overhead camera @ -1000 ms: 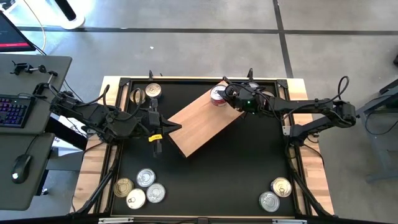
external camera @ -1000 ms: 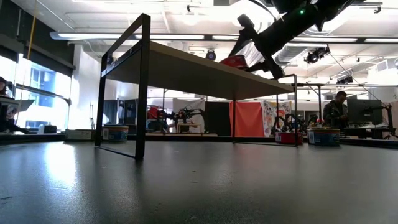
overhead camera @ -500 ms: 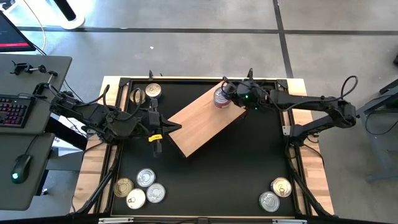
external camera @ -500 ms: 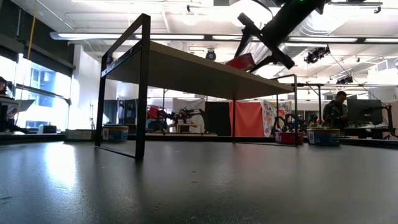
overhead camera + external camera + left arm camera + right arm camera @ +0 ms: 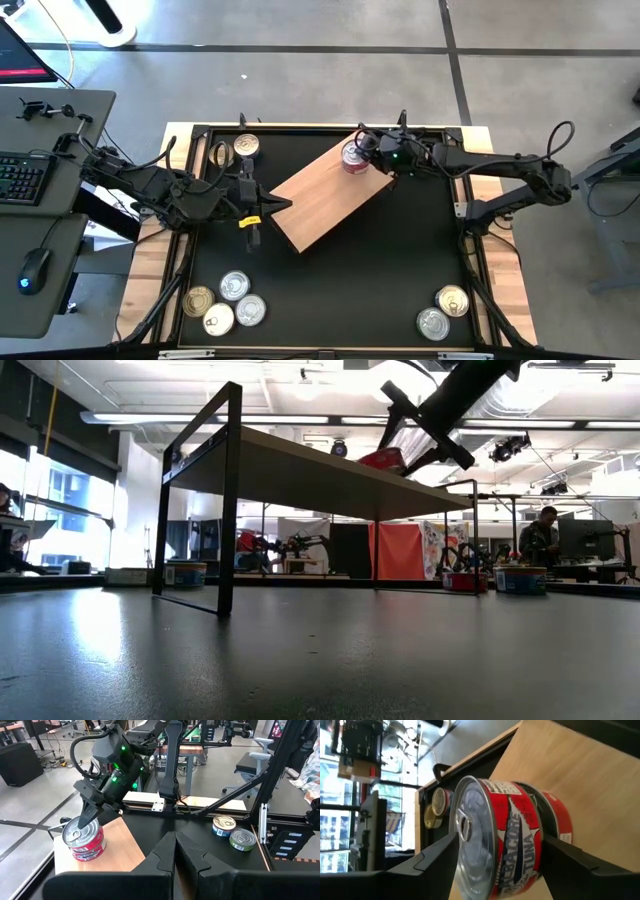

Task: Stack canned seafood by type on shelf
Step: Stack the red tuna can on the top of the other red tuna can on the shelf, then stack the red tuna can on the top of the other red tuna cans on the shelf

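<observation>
Well, the change over the last second is small. The right gripper [image 5: 365,153] has hardly moved and is still over the shelf's far corner. The low view shows the arm steeper than it was. The red-labelled tin [image 5: 351,155] has hardly shifted and stays at the shelf's far corner. The fingers have not widened. In the right wrist view they stand either side of the tin, one at the silver rim and one against the label (both look to be touching). I judge the gripper clamped on the tin and not yet letting go.

For the task, this reads as a placement being settled, not finished. The upper tin looks to be resting on another tin, possibly a little tilted in the low view. The release is still to come.

The left gripper [image 5: 175,846] waits with its fingers together, just off the shelf's left corner over the tabletop's left side.

Every other tin remains off the shelf:
- The two tins [image 5: 232,150] at the tabletop's far-left corner.
- The four tins [image 5: 225,303] at the near-left corner.
- The pair of tins [image 5: 443,311] at the near-right corner.

So most of the sorting lies ahead.
</observation>
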You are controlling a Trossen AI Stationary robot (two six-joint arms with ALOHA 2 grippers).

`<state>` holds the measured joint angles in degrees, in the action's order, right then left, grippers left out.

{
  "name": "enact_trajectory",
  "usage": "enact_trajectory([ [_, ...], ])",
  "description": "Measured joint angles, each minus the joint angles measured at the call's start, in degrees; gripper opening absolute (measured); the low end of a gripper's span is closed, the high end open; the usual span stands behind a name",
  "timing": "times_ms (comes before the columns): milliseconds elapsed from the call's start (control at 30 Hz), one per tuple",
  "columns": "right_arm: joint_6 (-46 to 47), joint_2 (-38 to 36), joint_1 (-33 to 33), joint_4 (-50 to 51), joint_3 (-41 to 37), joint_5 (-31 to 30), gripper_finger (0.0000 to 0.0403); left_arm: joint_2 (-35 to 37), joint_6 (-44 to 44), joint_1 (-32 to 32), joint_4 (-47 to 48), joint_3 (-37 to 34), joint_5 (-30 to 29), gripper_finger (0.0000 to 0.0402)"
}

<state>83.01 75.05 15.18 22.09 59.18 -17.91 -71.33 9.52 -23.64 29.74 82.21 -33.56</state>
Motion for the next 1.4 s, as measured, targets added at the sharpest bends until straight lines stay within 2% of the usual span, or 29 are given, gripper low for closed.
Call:
enact_trajectory([
  [367,0.98,-0.02,-0.66,1.68,0.02,-0.35,0.0248,0.0,0.37,0.0,0.02,0.0,0.0,0.0],
  [800,-0.49,-0.2,-0.76,1.33,0.07,3.08,0.0248,0.0,0.35,0.0,0.07,0.0,0.0,0.0],
  [1067,-2.76,-0.24,-0.28,12.61,7.52,1.86,0.0248,0.0,0.35,0.0,0.07,0.0,0.0,0.0],
  [1300,-2.65,-0.51,-0.37,15.39,7.85,1.91,0.0248,0.0,0.35,0.0,0.07,0.0,0.0,0.0],
  [1400,-7.0,-1.31,-1.24,15.33,8.7,0.18,0.0248,0.0,0.35,0.0,0.07,0.0,0.35,0.0],
])
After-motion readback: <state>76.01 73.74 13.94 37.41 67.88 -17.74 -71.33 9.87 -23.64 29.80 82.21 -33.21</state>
